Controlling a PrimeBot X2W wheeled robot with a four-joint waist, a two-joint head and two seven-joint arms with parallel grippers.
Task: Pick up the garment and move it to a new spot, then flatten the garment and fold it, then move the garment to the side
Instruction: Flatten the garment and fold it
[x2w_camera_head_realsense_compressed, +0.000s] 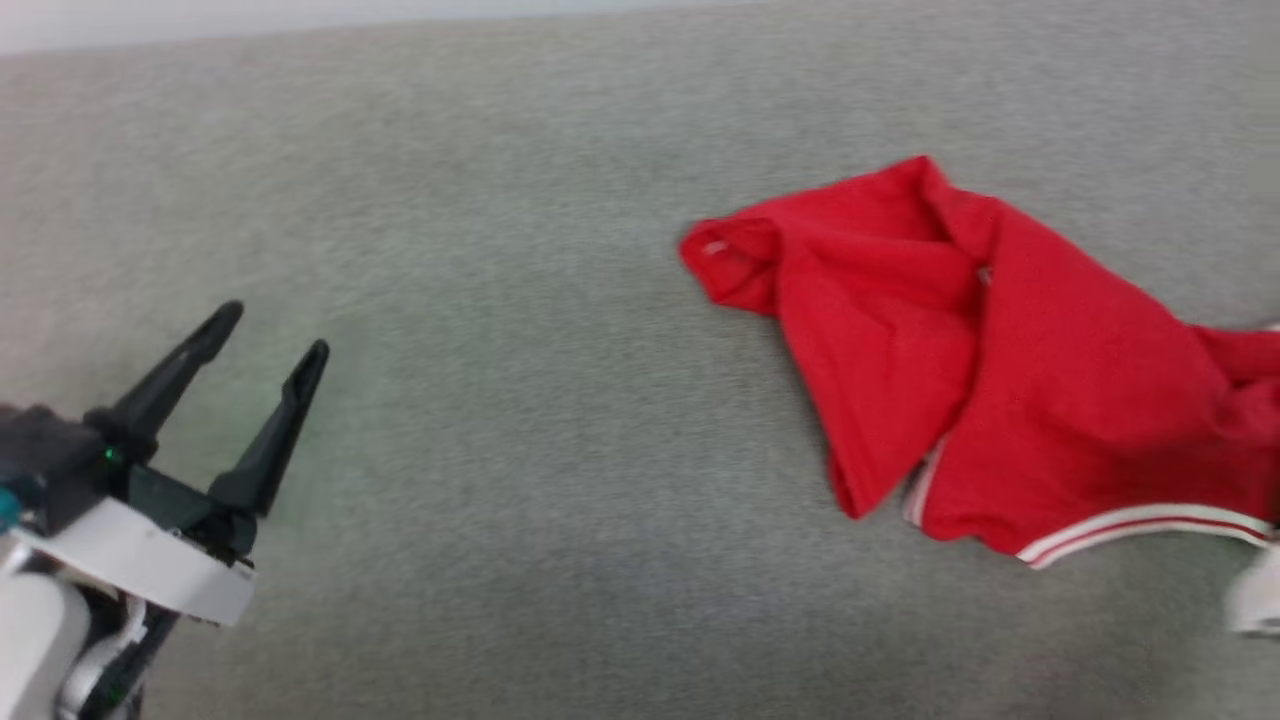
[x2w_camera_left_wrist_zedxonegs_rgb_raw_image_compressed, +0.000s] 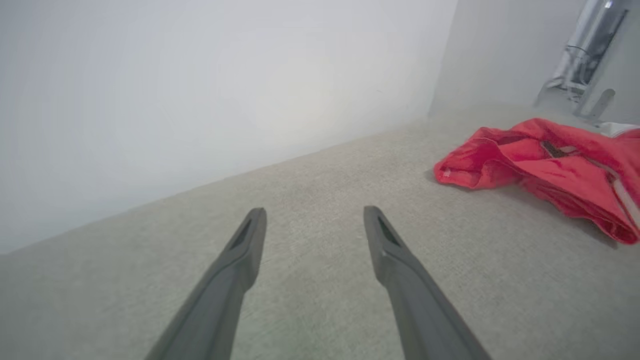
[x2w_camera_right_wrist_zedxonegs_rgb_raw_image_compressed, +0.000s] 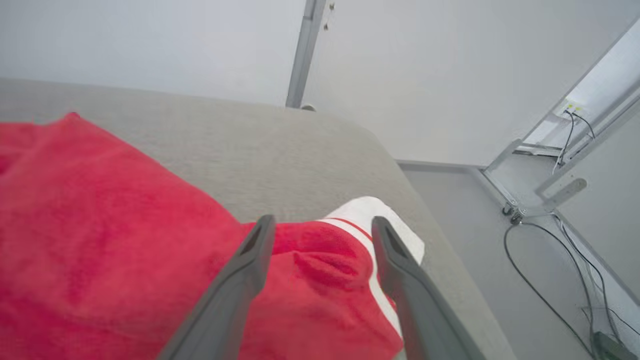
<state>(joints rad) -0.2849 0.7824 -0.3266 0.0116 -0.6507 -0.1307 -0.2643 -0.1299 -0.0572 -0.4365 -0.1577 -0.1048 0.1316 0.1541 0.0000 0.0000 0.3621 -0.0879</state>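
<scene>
Directly beneath the spread right end effector (x2w_camera_right_wrist_zedxonegs_rgb_raw_image_compressed: 322, 221) lies the crumpled garment (x2w_camera_right_wrist_zedxonegs_rgb_raw_image_compressed: 100, 225).

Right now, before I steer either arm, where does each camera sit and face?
Head view: on the head, looking down at the grey surface and garment; open left gripper at lower left.
Left wrist view: on the left wrist, looking along its fingers across the surface toward a pale wall; garment at right.
Right wrist view: on the right wrist, open right gripper pointing at the garment's white-banded edge, floor beyond.
Shared: all three show the garment.
</scene>
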